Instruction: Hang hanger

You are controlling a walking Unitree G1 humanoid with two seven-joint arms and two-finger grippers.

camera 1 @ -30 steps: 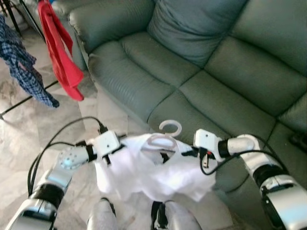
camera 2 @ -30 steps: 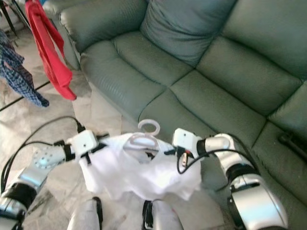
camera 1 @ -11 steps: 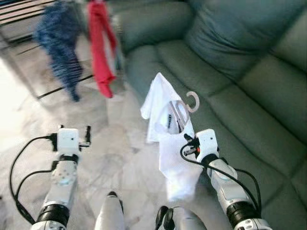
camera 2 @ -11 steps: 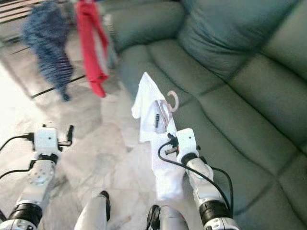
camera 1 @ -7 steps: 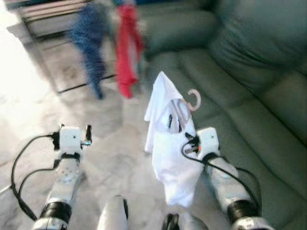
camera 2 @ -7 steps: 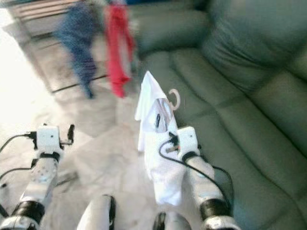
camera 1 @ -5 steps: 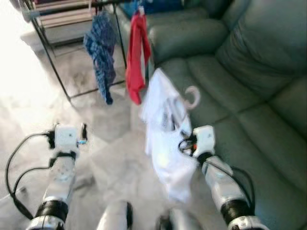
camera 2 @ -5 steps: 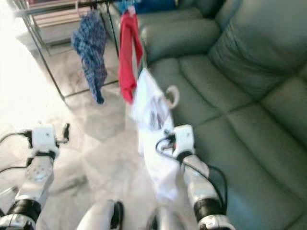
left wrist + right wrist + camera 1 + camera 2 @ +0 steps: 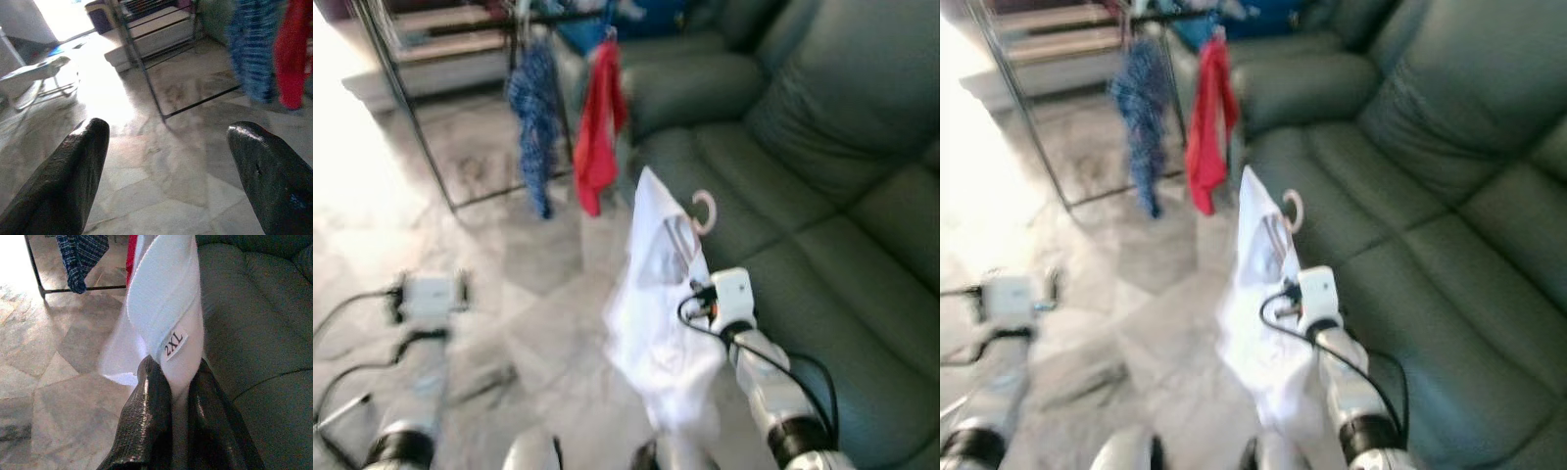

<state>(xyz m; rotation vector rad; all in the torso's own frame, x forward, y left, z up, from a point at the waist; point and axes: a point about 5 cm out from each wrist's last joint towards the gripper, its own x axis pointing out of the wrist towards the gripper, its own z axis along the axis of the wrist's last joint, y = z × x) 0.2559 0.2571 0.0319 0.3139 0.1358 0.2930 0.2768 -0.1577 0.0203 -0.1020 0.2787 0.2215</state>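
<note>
A white shirt [image 9: 658,323] hangs on a pale hanger whose hook [image 9: 707,211] sticks up above the collar. My right gripper [image 9: 177,379] is shut on the shirt's collar band, which bears a 2XL label [image 9: 174,343], and holds it up in front of the sofa. My left gripper [image 9: 168,142] is open with nothing between its fingers, low at the left over the floor; its white wrist block [image 9: 428,292] looks blurred. A dark clothes rack [image 9: 533,20] stands ahead with a blue checked shirt [image 9: 534,122] and a red garment [image 9: 599,127] hanging on it.
A grey-green leather sofa [image 9: 822,166] spreads over the right side, its armrest close to the rack. Marble floor tiles [image 9: 480,245] spread left and ahead. A low shelf unit [image 9: 161,29] stands beyond the rack's black base bar [image 9: 200,100]. Bright light falls at the far left.
The view has swung toward the rack, which now shows more fully. The right gripper still holds the shirt up. The left arm has moved farther left.
</note>
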